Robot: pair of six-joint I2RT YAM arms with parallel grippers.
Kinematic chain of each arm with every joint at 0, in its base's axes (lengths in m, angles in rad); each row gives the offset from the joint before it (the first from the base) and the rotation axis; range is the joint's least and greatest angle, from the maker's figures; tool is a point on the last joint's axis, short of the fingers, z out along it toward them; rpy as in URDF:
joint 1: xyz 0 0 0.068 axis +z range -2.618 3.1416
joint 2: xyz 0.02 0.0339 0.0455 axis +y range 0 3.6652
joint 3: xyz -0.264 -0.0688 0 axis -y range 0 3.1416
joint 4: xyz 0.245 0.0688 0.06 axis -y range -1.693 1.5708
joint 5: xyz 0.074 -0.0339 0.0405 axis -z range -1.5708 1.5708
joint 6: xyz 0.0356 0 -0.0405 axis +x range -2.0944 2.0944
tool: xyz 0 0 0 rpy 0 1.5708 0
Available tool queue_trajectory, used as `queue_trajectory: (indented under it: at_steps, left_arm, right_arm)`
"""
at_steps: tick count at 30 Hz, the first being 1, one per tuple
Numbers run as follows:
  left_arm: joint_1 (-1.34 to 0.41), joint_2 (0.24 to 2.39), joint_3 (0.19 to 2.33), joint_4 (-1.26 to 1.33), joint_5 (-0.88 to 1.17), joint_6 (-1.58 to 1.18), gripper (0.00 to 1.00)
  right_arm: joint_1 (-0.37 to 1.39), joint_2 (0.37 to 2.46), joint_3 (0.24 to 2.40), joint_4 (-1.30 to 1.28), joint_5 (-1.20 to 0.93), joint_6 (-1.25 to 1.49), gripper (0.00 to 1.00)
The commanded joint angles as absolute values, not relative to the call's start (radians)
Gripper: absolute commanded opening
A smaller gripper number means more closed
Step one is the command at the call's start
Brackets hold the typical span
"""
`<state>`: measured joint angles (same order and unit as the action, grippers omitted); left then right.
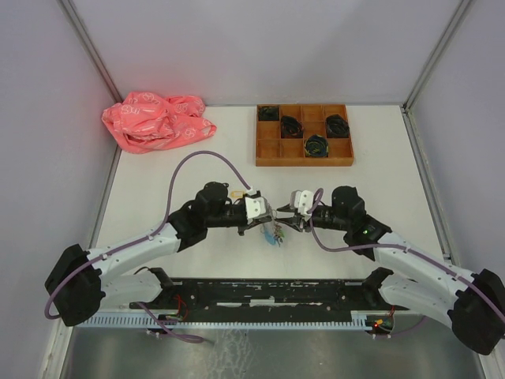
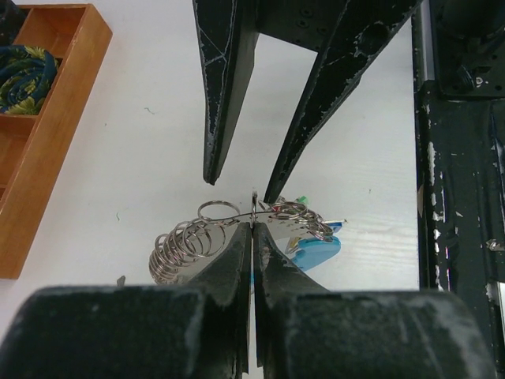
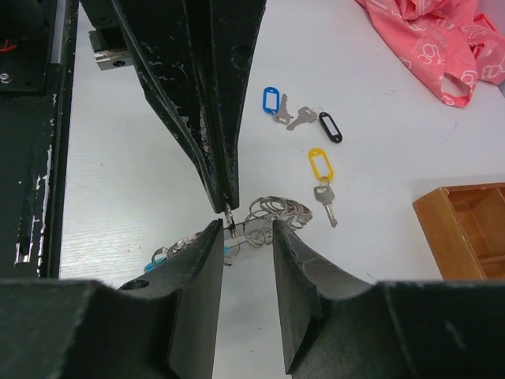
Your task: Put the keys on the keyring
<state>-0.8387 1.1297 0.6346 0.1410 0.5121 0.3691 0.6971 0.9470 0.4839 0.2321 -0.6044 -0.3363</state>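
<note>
Three keys (image 3: 324,196) are lying beside the keyring (image 2: 185,241), on its left-edge side. Left gripper (image 2: 251,229) is pinching that ring toward the desk's (image 1: 371,178) near edge, right gripper (image 3: 246,230) is hovering fingers apart, so I'd be keeping it steady.

Bare tabletop (image 3: 379,181) btw keys (image 3: 319,166) & tray (image 3: 442,229), bag (image 1: 156,120) far L.

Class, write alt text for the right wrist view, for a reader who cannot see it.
The left hand pinches a keyring of silvery loops, facing the open right hand. On the white table beyond lie three keys with blue, black and yellow tags, a pink cloth and a wooden tray.
</note>
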Motion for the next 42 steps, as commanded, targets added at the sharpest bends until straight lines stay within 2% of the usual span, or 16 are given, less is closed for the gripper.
queue_trajectory:
  at_steps: [1,19,25,27,32,40,42]
  left_arm:
    - [-0.846,1.093,0.684,0.120,0.481,0.432,0.03]
    - [-0.851,1.090,0.686,0.124,0.498,0.434,0.03]
    - [-0.851,1.082,0.691,0.118,0.472,0.420,0.04]
    - [-0.853,1.075,0.705,0.101,0.427,0.391,0.10]
    - [-0.853,1.032,0.753,0.002,0.232,0.285,0.27]
    - [-0.845,0.944,0.760,-0.105,-0.113,0.031,0.31]
    - [-0.824,0.958,0.781,-0.169,-0.173,-0.024,0.34]
  right_arm:
    - [0.692,0.972,0.543,0.209,-0.642,-0.369,0.38]
    - [0.693,1.041,0.575,0.215,-0.685,-0.391,0.20]
    - [0.692,1.036,0.578,0.201,-0.674,-0.402,0.06]
    - [0.692,1.025,0.573,0.205,-0.666,-0.404,0.01]
    - [0.692,0.997,0.578,0.198,-0.623,-0.372,0.01]
    - [0.692,0.935,0.559,0.246,-0.463,-0.211,0.01]
    - [0.693,0.904,0.537,0.285,-0.437,-0.177,0.01]
